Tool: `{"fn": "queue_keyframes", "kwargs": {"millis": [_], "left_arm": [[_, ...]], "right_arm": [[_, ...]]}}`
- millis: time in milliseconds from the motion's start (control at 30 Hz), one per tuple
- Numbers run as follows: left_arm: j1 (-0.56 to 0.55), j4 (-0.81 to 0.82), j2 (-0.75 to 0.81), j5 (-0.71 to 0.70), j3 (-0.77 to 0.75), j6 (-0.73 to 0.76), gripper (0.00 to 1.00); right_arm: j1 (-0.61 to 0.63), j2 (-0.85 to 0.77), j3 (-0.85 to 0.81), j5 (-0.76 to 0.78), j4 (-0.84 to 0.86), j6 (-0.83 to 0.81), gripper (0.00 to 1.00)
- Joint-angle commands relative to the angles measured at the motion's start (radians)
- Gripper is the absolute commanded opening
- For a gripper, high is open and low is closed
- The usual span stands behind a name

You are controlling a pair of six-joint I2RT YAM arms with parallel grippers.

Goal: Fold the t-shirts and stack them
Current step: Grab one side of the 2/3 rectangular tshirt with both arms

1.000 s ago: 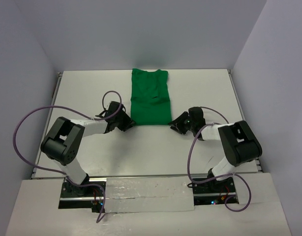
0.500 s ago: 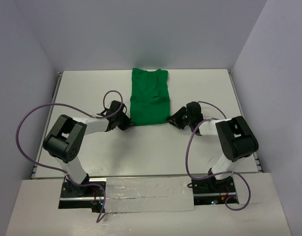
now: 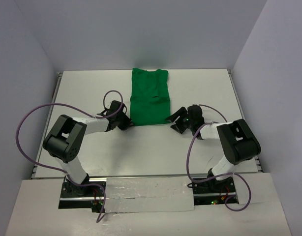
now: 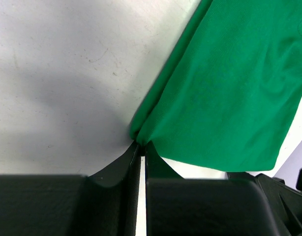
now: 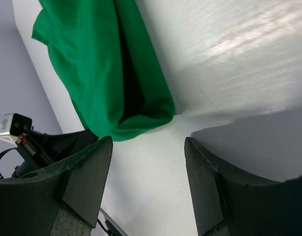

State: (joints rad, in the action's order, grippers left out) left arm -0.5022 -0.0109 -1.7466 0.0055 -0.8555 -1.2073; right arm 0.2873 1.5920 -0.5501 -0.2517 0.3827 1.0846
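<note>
The bright-green t-shirt point(image 3: 150, 98) lies folded into a long narrow strip at the back middle of the white table point(image 3: 82, 93), collar end at the far side. My left gripper point(image 3: 130, 125) is shut on the shirt's near left corner, seen pinched at the fingertips in the left wrist view point(image 4: 140, 143) with the green cloth point(image 4: 225, 98) spreading away. My right gripper point(image 3: 171, 123) is open and empty just off the shirt's near right corner. In the right wrist view point(image 5: 147, 141) that corner point(image 5: 136, 120) lies just beyond the open jaws, apart from both.
Grey walls close the table on three sides. Purple cables point(image 3: 28, 128) loop from both arms over the near table. A raised rim point(image 3: 245, 123) runs along the table's right edge.
</note>
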Motion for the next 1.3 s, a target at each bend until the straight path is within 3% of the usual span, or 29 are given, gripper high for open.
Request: {"fn": "queue_keyframes", "kwargs": {"millis": [0,267,400,600,800,1033,1167,1267], "left_arm": [[-0.003,-0.027,0.002,-0.015,-0.034,0.025,0.1],[-0.004,-0.029,-0.009,-0.015,-0.03,0.032,0.1],[-0.004,-0.058,0.003,-0.015,-0.03,0.049,0.1],[-0.059,-0.154,0.102,-0.038,0.004,0.052,0.1],[-0.186,-0.217,0.295,-0.06,0.15,-0.011,0.1],[-0.389,-0.32,0.576,-0.093,0.32,-0.208,0.1],[-0.532,-0.428,0.727,-0.149,0.343,-0.321,0.1],[-0.577,-0.528,0.806,-0.194,0.331,-0.392,0.1]], "right_arm": [[0.017,0.079,-0.042,-0.004,0.075,0.032,0.66],[0.019,0.144,-0.079,0.025,0.092,0.033,0.34],[0.02,0.123,-0.07,0.023,0.071,0.004,0.09],[0.04,0.01,-0.016,0.012,-0.001,-0.066,0.09],[0.076,-0.24,0.13,0.03,-0.122,-0.155,0.09],[0.181,-0.605,0.273,0.098,-0.377,-0.182,0.09],[0.241,-0.82,0.301,0.119,-0.537,-0.126,0.09],[0.259,-0.946,0.275,0.14,-0.633,-0.116,0.09]]}}
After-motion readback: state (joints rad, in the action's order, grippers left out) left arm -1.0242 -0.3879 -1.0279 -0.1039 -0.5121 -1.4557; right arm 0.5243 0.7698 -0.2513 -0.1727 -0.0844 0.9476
